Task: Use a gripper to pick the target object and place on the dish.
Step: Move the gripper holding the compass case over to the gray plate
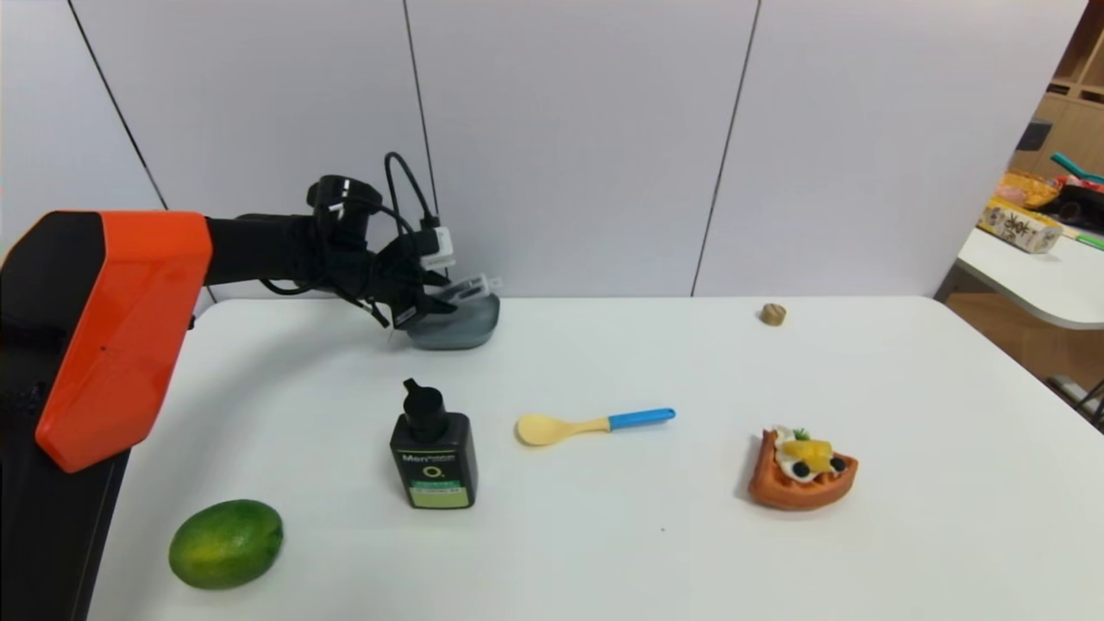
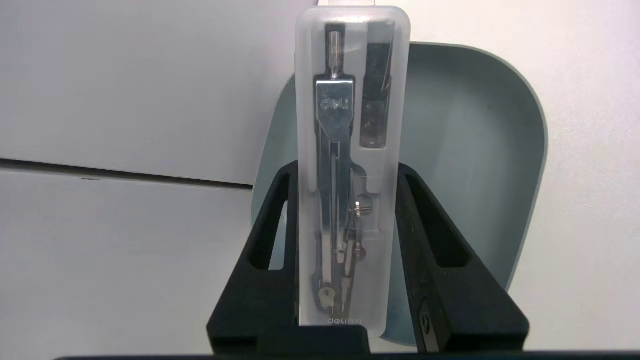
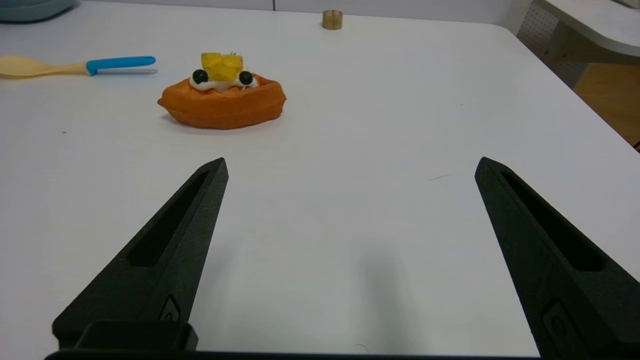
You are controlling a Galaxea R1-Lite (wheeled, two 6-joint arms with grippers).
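Observation:
My left gripper (image 1: 431,302) (image 2: 347,172) is shut on the target object (image 2: 350,165), a clear plastic case with a metal compass inside. The case is pinched between the two black fingers and hangs just above the dish (image 2: 465,165), a grey-blue square plate at the back left of the table (image 1: 461,323). One end of the case (image 1: 473,286) sticks out over the dish's rim. My right gripper (image 3: 350,167) stands open low over bare table at the right, out of the head view.
A black pump bottle (image 1: 433,457), a green lime (image 1: 226,543), a yellow spoon with a blue handle (image 1: 591,424), a toy waffle (image 1: 802,470) (image 3: 222,97) and a small wooden ring (image 1: 773,314) lie on the white table. The wall runs close behind the dish.

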